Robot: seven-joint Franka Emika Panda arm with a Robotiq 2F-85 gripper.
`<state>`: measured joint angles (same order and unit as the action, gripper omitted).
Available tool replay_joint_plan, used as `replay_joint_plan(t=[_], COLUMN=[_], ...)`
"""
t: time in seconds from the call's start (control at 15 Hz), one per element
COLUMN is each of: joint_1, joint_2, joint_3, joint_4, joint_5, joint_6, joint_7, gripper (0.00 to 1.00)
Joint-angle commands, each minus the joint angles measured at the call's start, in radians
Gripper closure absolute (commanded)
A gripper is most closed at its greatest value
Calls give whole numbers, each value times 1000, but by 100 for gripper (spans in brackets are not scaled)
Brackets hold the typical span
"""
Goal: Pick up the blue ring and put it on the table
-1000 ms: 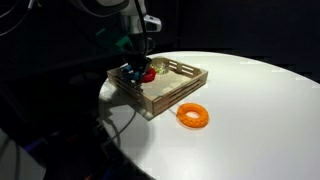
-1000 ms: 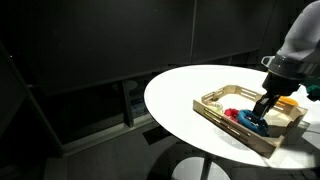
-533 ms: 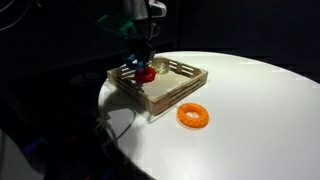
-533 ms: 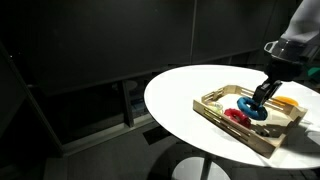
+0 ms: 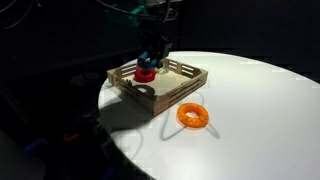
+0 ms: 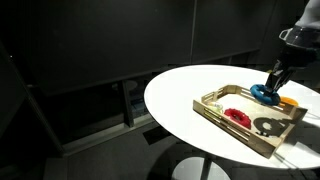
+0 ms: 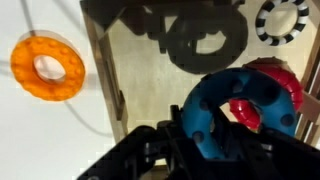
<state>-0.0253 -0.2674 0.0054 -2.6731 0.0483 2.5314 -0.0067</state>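
Wrist view first, Ana asks: what does the claw (image 7: 193,133) have hold of?

Ben: Its fingers are clamped on the lower left rim of the blue ring (image 7: 240,108), which fills the lower right of the frame. The ring hangs in the air over the wooden tray (image 7: 150,60), with the red ring (image 7: 270,80) lying beneath it. In an exterior view the blue ring (image 6: 265,93) floats above the tray at the right of the frame, clear of the slats.

Ana: What could go wrong from here?

Ben: The grip looks narrow to me, on one edge only, so a quick swing could twist the ring loose and drop it into the tray. Carried low, it could clip the tray wall. The orange ring (image 7: 47,67) lies on the white table (image 7: 40,140) at the upper left, just beside the tray. A release there could land one ring on the other. Let go from too high, the ring may bounce or roll towards the table edge.
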Motion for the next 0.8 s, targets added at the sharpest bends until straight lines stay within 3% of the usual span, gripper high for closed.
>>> replay_joint_plan(t=[0.0,0.73], joint_1=[-63,-253], joint_2=[-49,-71], joint_3=[-20,-84], joint_4=[-2,-10], joint_5=[-89,-311], joint_6=[-54,-114], joint_7=[57,173], gripper=[89,89])
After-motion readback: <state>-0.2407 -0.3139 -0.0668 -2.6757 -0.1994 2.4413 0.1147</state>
